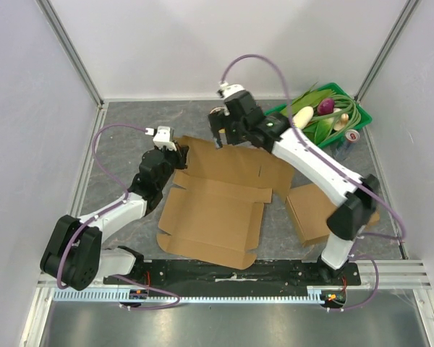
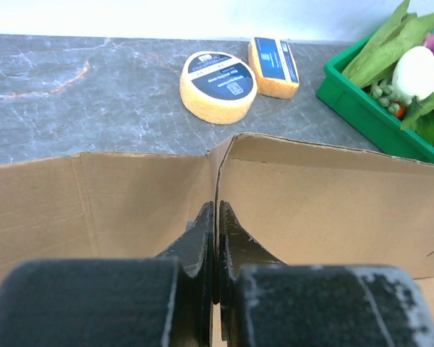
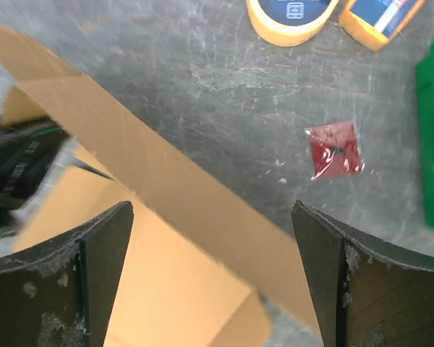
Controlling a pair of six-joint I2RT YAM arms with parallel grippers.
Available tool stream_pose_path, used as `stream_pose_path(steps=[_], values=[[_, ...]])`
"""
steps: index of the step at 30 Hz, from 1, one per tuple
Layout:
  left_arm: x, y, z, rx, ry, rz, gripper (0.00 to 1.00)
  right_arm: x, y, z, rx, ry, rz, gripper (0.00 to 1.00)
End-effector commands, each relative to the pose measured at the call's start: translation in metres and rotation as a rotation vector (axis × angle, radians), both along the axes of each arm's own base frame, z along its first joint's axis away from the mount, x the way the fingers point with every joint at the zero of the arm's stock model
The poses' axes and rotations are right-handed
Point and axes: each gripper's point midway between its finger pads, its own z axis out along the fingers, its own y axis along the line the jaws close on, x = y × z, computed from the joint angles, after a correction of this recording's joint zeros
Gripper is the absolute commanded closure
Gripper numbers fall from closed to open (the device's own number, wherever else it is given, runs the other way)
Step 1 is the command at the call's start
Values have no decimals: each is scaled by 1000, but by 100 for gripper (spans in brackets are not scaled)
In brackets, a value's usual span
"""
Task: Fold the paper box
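Observation:
The paper box (image 1: pixel 217 210) is a brown cardboard blank lying mostly flat in the middle of the table, with its rear flaps raised. My left gripper (image 1: pixel 179 155) is at the blank's rear left corner. In the left wrist view it (image 2: pixel 216 213) is shut on the thin edge of an upright flap (image 2: pixel 333 210). My right gripper (image 1: pixel 220 137) hovers over the back edge of the blank. Its jaws (image 3: pixel 213 246) stand wide open above a raised cardboard flap (image 3: pixel 173 275) with nothing between them.
A second, folded cardboard box (image 1: pixel 311 210) lies at the right under the right arm. A green basket (image 1: pixel 358 116) of vegetables stands at the back right. A round yellow disc (image 2: pixel 218 85), a yellow block (image 2: pixel 273 66) and a red packet (image 3: pixel 335 150) lie behind the blank.

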Motion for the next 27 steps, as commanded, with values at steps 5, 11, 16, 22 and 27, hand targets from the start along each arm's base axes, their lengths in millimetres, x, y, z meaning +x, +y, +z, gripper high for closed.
stream_pose_path(steps=[5, 11, 16, 22, 27], values=[[-2, 12, 20, -108, -77, 97, 98, -64, -25, 78, 832, 158, -448, 2], [-12, 24, 22, -132, -85, 143, 98, -61, -18, 65, 1376, 260, -707, 5], [-15, 30, 24, -156, -89, 173, 98, -34, 17, 44, 1424, 330, -806, 9], [-18, 29, 22, -193, -91, 170, 98, -8, 36, 16, 1458, 352, -909, 38], [-27, 31, 19, -244, -80, 174, 92, -3, 48, -8, 1443, 370, -922, 74]])
